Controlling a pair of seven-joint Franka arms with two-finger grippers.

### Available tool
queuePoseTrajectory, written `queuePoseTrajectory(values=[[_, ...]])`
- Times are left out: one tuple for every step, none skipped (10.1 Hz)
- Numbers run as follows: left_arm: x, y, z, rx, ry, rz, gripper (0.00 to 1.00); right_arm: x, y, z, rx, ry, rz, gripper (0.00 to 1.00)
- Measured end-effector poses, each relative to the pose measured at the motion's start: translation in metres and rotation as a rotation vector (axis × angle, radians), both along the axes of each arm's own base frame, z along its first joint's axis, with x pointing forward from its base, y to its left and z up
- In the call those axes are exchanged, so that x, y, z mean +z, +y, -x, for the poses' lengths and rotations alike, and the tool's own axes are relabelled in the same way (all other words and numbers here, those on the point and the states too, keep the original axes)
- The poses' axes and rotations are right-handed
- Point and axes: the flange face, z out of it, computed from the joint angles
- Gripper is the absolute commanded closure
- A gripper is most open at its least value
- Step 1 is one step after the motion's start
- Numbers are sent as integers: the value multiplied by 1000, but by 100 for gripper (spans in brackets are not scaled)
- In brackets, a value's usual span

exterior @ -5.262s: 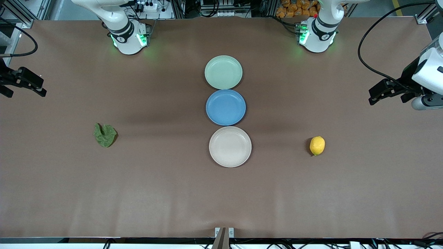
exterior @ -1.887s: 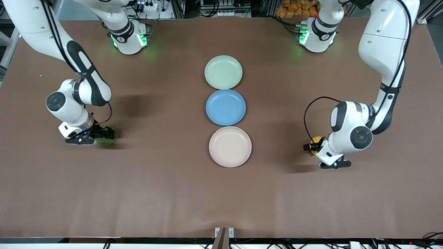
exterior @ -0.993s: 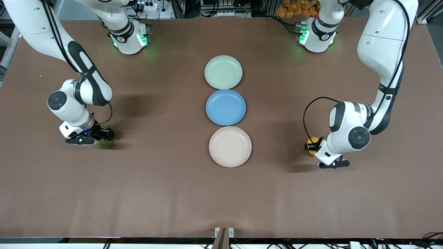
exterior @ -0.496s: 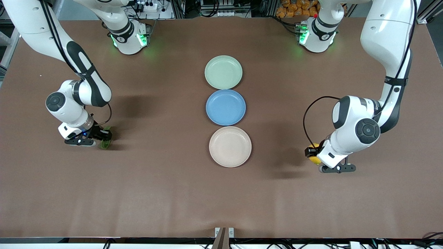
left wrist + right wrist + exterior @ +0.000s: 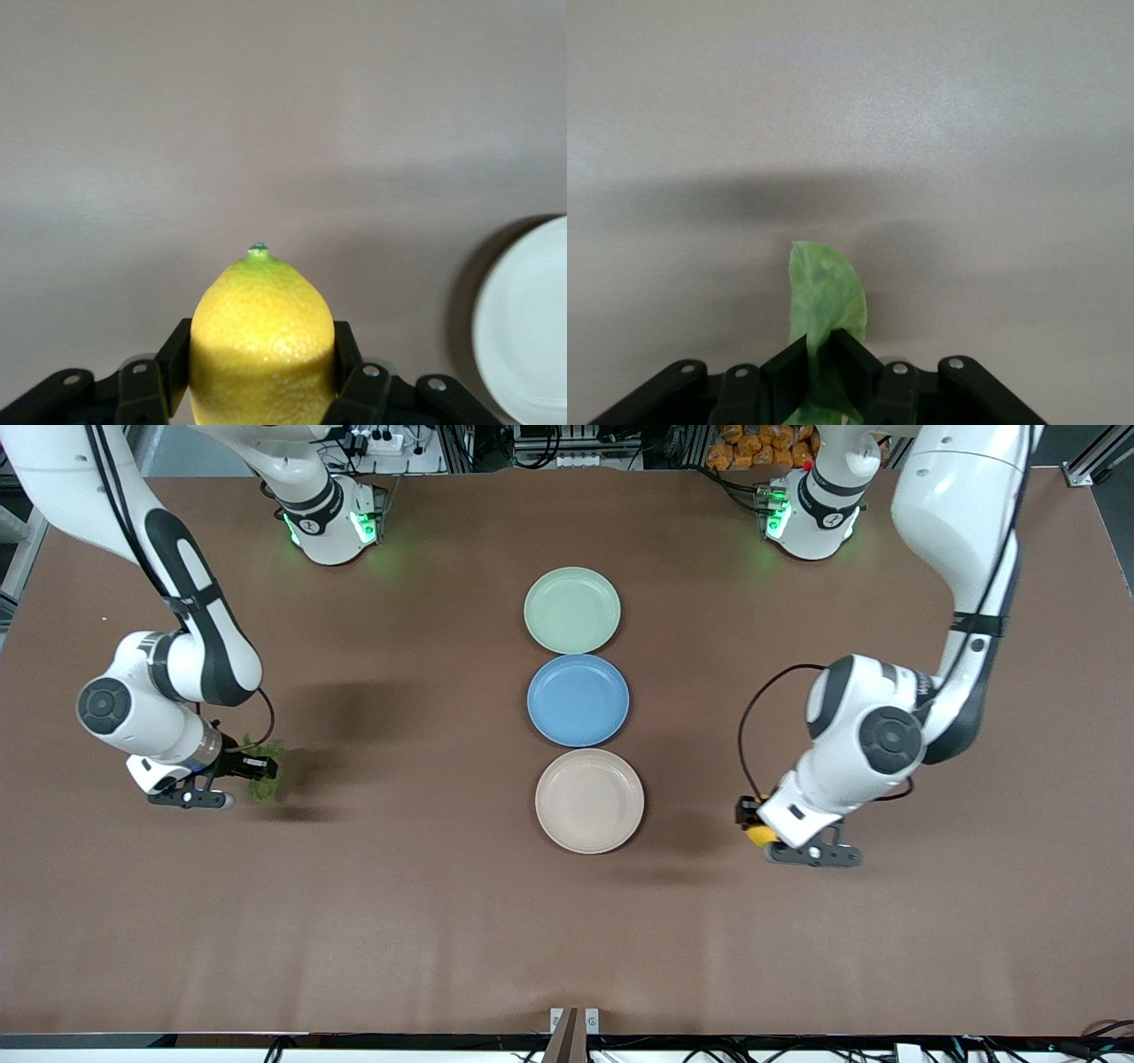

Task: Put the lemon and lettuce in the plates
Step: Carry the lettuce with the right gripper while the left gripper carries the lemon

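Observation:
My left gripper (image 5: 753, 825) is shut on the yellow lemon (image 5: 760, 835), held above the table toward the left arm's end, beside the beige-white plate (image 5: 589, 801). In the left wrist view the lemon (image 5: 262, 341) fills the jaws, and the beige-white plate's rim (image 5: 523, 329) shows at the edge. My right gripper (image 5: 257, 766) is shut on the green lettuce (image 5: 265, 769), lifted above the table toward the right arm's end. In the right wrist view the lettuce (image 5: 826, 301) sticks out between the closed fingers. The mint green plate (image 5: 571, 610) lies farthest from the camera.
A blue plate (image 5: 578, 700) lies between the mint and beige-white plates, the three in a row down the table's middle. Bare brown table surrounds both grippers.
Both grippers closed on their objects and lifted them. The left gripper carried the lemon toward the beige-white plate. The right gripper raised the lettuce off the table.

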Motion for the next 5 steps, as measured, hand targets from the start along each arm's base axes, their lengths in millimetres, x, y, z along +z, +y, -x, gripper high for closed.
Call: queuePoseTrajectory(values=[[4, -9, 1, -10, -8, 5, 100, 14, 10, -1, -40, 5, 1, 100], [9, -24, 5, -10, -13, 15, 100, 27, 30, -2, -71, 5, 2, 100], [11, -50, 15, 5, -7, 24, 100, 39, 54, -1, -97, 6, -7, 100], [9, -76, 28, 23, 6, 27, 100, 48, 81, 1, -116, 8, -32, 100], [5, -97, 39, 35, 18, 28, 100, 54, 110, 5, -130, 17, -57, 100]])
